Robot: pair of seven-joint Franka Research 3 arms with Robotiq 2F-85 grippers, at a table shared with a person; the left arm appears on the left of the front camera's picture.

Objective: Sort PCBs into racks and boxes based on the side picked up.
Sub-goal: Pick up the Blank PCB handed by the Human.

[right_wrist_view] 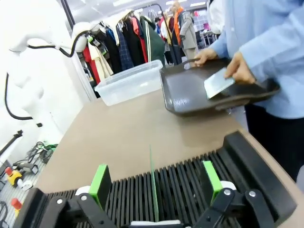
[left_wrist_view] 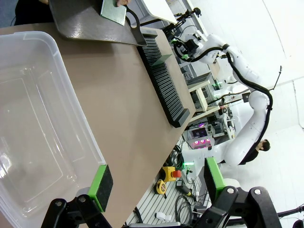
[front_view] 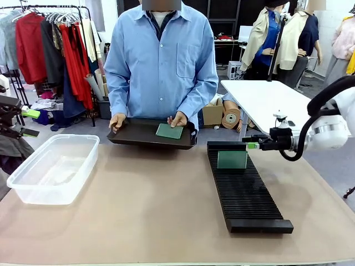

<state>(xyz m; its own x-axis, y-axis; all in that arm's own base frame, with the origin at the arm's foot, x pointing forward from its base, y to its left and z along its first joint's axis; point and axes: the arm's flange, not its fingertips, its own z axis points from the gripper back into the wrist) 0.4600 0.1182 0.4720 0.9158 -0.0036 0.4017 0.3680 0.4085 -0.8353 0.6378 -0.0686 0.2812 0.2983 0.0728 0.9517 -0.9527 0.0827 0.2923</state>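
- Right jaws: open, green pads (right_wrist_view: 100, 183) spread wide, gripping nothing. They hover at the far end of the rack (front_view: 247, 194), just beside the standing PCB (front_view: 232, 159).
- Standing PCB: upright in a slot nr the rack's far end. In the right wrist view we see it edge-on, in line w/ the gap btwn the pads and touching neither.
- Left jaws: open too, pads (left_wrist_view: 100, 186) well apart, nothing btwn them. Past them we see the box's near wall and the desk (front_view: 155, 210) edge.
- Box (front_view: 52, 166): clear tub on the desk's left side, well apart from the rack.
- Rack: right of centre, long axis running away from us twd the person (front_view: 161, 61).
- Person stands at the far side and holds a black tray (front_view: 138, 136) at the desk's far edge.
- Person's right hand (front_view: 117, 121) is on one end of the tray. Person's left hand (front_view: 178, 119) is on the tray PCB (front_view: 169, 131), which is in the tray's other end.
- In the right wrist view the tray PCB looks tilted, one edge up under the fingers.
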